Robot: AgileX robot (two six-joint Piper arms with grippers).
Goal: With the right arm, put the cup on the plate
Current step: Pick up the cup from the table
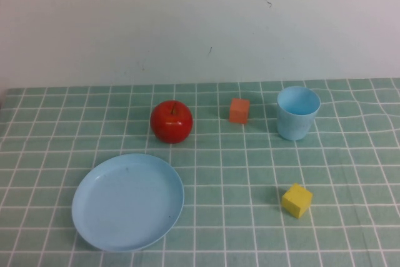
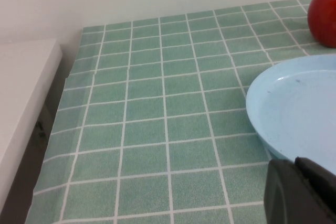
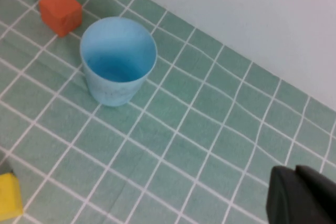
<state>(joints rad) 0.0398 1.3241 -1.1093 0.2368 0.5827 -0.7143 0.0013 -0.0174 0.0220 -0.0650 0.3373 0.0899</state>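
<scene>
The cup (image 1: 298, 112) is standing upright at the right of the high view, well apart from the plate (image 1: 127, 201) lying at lower left. Neither arm is showing there — only a dark corner of the right gripper (image 3: 302, 195) is showing in its wrist view, away from the cup, and of the left gripper (image 2: 299, 192) beside the plate's rim.
</scene>
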